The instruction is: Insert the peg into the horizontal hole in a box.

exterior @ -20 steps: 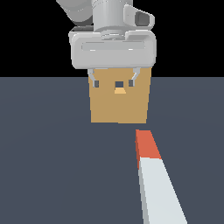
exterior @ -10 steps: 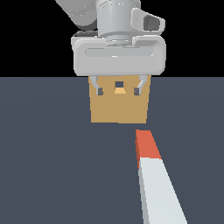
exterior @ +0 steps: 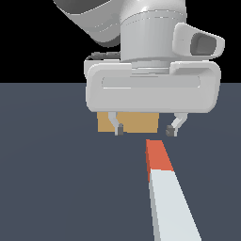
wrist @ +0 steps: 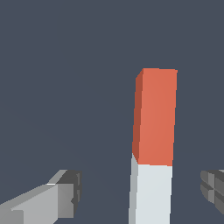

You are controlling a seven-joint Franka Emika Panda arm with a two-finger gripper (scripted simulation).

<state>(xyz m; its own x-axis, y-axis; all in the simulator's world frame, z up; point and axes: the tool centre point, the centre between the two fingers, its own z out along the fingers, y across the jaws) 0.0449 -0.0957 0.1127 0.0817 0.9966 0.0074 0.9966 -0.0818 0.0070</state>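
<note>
The peg (exterior: 167,193) lies flat on the dark floor, a pale grey-white bar whose orange-red end (exterior: 157,155) points toward the box. The tan box (exterior: 129,122) stands beyond it, mostly hidden behind my gripper's white body; the hole is hidden. My gripper (exterior: 146,130) hangs open above the floor, just past the peg's orange-red tip, with nothing between its fingers. In the wrist view the peg (wrist: 153,144) runs between the two dark fingertips (wrist: 72,192), apart from both.
A dark grey floor (exterior: 56,188) stretches around the peg and box. The arm's large white body (exterior: 150,89) fills the upper middle of the exterior view.
My gripper has come away from the box toward the camera and the peg, growing larger in view and covering the box's face and hole. The peg has not moved.
</note>
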